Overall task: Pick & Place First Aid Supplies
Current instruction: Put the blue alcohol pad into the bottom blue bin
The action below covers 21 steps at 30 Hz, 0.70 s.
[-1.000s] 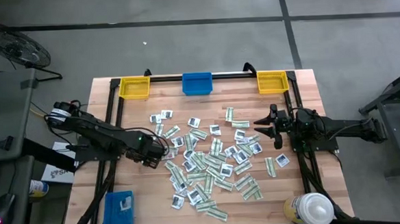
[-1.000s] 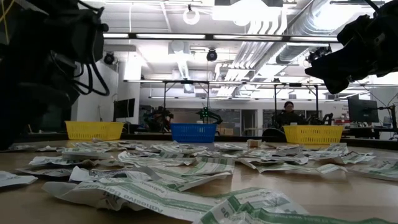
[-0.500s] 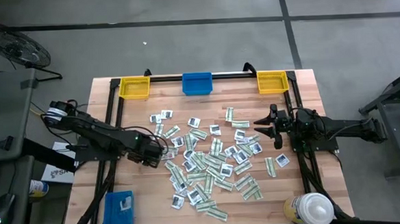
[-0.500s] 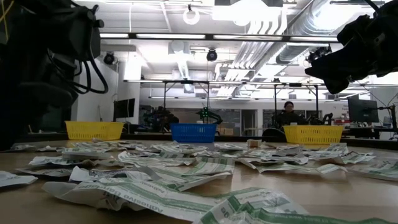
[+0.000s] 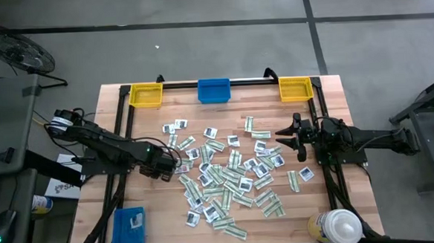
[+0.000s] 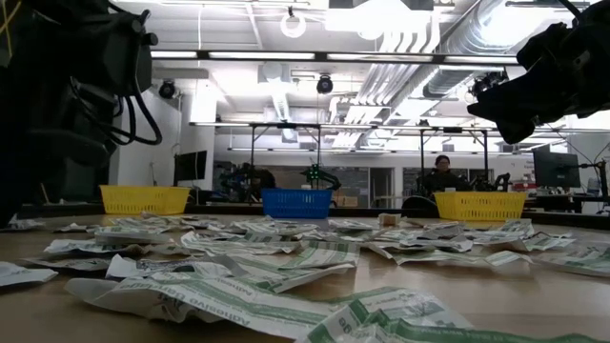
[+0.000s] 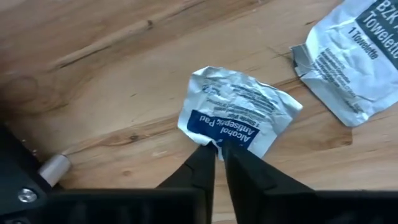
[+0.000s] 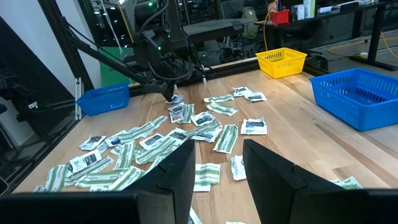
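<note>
Bare wood strip along tabletop (image 5: 147, 207) 9 o'clock edge, passable; left gripper (image 5: 178, 165) sits at pile's 9 o'clock fringe. Packets (image 5: 227, 173) clutter ctr down to 6. Bins block 12 edge: yellow bin (image 5: 146, 95), blue bin (image 5: 214, 90), yellow bin (image 5: 295, 89). Bottle (image 5: 334, 227) at 5 corner, blue box (image 5: 129, 226) at 7

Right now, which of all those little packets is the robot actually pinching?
The crumpled white alcohol pad packet with the blue band, at the pile's left edge. The left gripper has its jaws closed on its edge; every other packet lies untouched.
</note>
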Each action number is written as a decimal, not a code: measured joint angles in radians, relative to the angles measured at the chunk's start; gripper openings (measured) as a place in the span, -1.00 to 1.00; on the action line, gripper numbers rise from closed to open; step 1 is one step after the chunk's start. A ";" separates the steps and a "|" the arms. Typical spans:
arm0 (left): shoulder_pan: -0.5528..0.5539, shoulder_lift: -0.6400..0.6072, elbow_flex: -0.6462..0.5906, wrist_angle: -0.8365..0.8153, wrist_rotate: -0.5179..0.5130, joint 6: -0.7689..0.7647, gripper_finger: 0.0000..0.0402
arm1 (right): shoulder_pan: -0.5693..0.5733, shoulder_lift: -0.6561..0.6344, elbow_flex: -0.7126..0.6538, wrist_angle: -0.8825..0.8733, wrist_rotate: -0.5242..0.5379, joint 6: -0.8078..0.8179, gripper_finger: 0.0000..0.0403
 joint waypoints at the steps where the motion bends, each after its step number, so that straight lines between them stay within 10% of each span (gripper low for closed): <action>1: 0.000 0.000 0.000 -0.003 -0.001 0.000 -0.92 | 0.000 0.000 0.000 0.000 0.000 0.000 -0.36; 21: 0.000 -0.131 0.089 -0.137 0.059 0.271 -1.00 | 0.000 0.000 0.000 0.000 0.000 0.000 -0.36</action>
